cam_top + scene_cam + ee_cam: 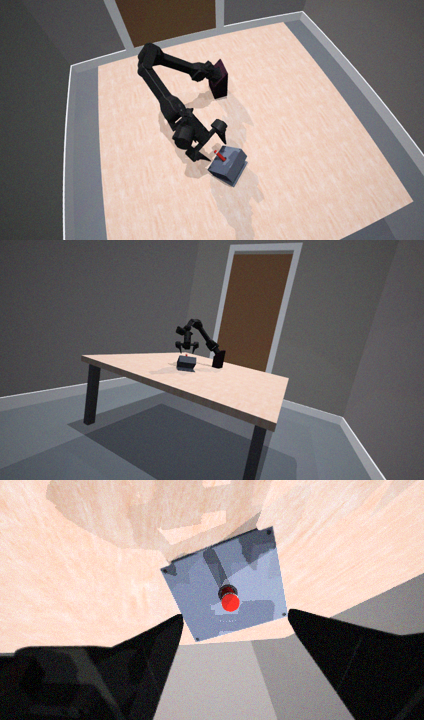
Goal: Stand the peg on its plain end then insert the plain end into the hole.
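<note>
The red peg (221,156) (186,355) (230,602) stands in the hole of the blue-grey sloped panel (231,171) (187,362) (190,592). It leans with the hole's direction, its white-banded end outward and its other end hidden inside the hole. How deep it sits cannot be seen. My gripper (218,152) (187,353) (234,616) is wide open and empty. Its fingertips are back from the panel's face, one on each side of the peg's line, touching neither the peg nor the panel.
The arm's dark base block (220,86) (218,359) stands on the wooden table (297,133) (232,388), behind the panel in the top view. The arm arches above the table between base and panel.
</note>
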`<state>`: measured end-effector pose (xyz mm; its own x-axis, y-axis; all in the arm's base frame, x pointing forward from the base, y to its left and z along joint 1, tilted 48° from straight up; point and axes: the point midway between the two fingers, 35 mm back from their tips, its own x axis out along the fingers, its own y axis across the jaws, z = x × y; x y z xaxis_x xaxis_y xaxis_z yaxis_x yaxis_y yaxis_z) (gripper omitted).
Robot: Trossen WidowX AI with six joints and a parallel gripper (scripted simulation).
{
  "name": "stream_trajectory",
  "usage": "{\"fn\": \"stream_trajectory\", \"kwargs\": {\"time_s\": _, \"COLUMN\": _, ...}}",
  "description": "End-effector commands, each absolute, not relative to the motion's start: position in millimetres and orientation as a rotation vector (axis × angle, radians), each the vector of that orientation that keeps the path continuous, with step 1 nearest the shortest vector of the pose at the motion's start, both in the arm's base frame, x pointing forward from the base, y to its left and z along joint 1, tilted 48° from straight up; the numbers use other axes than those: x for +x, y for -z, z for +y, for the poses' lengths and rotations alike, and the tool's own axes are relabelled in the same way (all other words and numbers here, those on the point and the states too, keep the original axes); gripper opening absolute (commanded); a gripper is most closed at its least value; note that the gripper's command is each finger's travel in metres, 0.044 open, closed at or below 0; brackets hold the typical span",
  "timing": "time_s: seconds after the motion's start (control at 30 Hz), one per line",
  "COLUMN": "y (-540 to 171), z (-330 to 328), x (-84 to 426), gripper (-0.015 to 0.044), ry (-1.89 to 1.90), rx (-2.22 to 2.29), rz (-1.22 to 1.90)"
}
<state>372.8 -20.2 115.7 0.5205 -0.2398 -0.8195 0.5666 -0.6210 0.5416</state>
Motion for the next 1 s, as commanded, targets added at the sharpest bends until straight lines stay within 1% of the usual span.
{"fn": "stream_trajectory", "kwargs": {"time_s": 0.0, "y": -124.9, "z": -17.6, "x": 369.9, "gripper": 0.0440, "ry": 1.190, "rx": 1.916, "rz": 0.263}}
{"fn": "stream_trajectory", "kwargs": {"time_s": 0.97, "y": -162.7, "z": -5.0, "x": 341.3, "gripper": 0.0440, "ry": 1.188, "rx": 1.915, "rz": 0.270}}
